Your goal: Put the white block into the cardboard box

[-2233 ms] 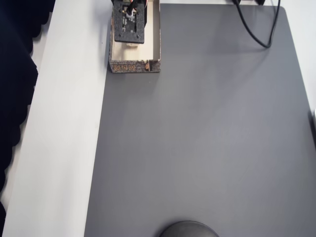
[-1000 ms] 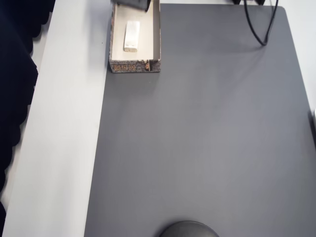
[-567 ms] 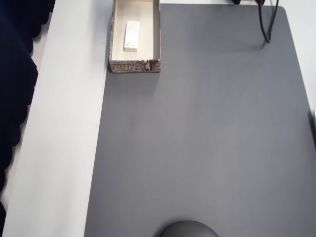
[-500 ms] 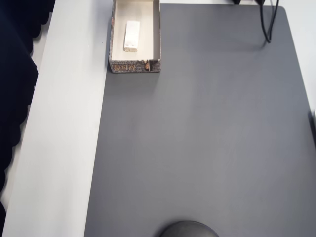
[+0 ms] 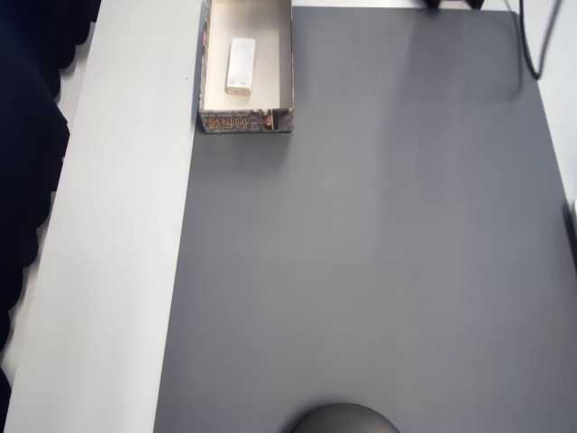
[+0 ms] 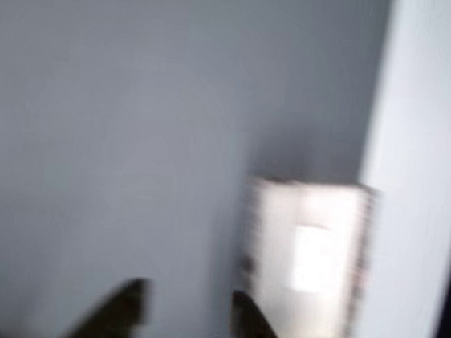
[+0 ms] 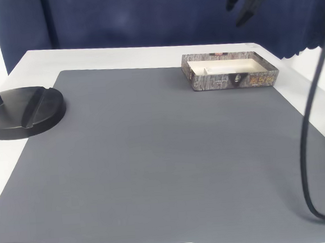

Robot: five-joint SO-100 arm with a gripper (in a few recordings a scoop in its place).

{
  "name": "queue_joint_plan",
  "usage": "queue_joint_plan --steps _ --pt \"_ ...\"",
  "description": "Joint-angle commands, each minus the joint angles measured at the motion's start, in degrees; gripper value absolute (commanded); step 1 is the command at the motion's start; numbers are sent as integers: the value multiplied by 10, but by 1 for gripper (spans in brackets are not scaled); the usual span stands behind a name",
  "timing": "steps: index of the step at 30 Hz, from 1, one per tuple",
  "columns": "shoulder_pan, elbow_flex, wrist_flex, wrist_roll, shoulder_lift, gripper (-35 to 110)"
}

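Overhead view: white block (image 5: 240, 65) sits in the cardboard box (image 5: 287, 63) at the table's (image 5: 117, 271) far edge; my gripper (image 6: 182, 314), spread and empty, has pulled away, so job's basically done.

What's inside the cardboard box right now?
The white block lies flat on the cream floor of the cardboard box, alone. In the fixed view the near wall hides most of it. The pincer hangs empty above.
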Motion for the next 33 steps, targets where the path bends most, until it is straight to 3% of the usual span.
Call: queue_joint_plan --steps 1,15,24,33 --pt "-104 33 10 -104 64 2" --pt "-349 258 -2 -366 236 -2" --pt "-433 484 -56 -431 447 -2" --pt "-439 637 -120 -431 575 -2"
